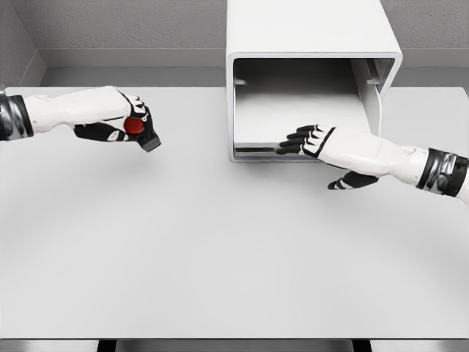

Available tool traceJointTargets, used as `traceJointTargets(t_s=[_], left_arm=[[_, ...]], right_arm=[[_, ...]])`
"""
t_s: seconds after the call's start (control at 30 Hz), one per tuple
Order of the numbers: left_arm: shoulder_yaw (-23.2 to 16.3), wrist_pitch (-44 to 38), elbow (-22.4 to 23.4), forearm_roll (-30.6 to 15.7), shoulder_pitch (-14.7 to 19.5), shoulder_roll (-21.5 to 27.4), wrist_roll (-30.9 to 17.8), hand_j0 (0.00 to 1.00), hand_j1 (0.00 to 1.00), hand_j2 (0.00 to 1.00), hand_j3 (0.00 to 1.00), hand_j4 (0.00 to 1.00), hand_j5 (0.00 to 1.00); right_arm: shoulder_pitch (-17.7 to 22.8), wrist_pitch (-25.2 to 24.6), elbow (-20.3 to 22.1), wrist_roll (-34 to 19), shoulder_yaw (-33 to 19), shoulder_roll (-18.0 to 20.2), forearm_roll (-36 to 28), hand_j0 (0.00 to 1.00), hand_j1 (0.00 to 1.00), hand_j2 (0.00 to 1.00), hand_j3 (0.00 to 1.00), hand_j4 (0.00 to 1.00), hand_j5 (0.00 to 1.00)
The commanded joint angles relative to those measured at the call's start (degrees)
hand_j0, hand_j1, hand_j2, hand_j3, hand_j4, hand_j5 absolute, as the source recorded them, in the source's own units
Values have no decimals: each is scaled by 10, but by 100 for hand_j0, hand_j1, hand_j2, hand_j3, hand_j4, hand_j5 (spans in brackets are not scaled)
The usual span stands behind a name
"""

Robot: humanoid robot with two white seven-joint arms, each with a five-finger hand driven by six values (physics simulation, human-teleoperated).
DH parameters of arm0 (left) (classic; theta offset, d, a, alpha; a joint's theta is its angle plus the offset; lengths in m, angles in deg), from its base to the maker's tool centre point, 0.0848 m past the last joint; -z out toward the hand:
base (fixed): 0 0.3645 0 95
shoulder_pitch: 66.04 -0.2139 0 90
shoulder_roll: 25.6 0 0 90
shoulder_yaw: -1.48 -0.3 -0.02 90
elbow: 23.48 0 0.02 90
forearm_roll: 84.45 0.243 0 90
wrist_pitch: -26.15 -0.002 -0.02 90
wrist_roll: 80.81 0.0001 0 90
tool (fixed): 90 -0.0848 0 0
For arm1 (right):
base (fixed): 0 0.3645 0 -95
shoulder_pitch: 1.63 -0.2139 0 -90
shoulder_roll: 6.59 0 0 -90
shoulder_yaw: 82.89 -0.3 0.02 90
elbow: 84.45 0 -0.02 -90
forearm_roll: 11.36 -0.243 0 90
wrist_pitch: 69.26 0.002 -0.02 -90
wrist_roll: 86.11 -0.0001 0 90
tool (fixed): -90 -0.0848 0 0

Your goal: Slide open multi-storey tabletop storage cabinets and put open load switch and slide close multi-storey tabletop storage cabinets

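A white storage cabinet [311, 29] stands at the back of the table, right of the middle. Its drawer [293, 110] is slid out toward me and shows a bare light-grey floor. My right hand [302, 141] rests at the drawer's front lip, fingers stretched out flat and pointing left, holding nothing. Far to the left, above the table, my left hand [130, 125] is curled around the load switch [138, 129], a small dark body with a round red knob. The switch is well left of the drawer.
The grey table [220, 249] spreads wide below both hands, with its front edge near the bottom of the picture. A grey wall runs behind the cabinet.
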Motion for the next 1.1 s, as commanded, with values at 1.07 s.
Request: traceJointTargets(t_s=[1.07], left_arm=[[2, -1, -107, -6, 38, 0, 1, 40, 40, 40, 40, 40, 40]], right_arm=[[54, -1, 34, 63, -6, 129, -61, 100, 100, 100, 100, 100, 100]])
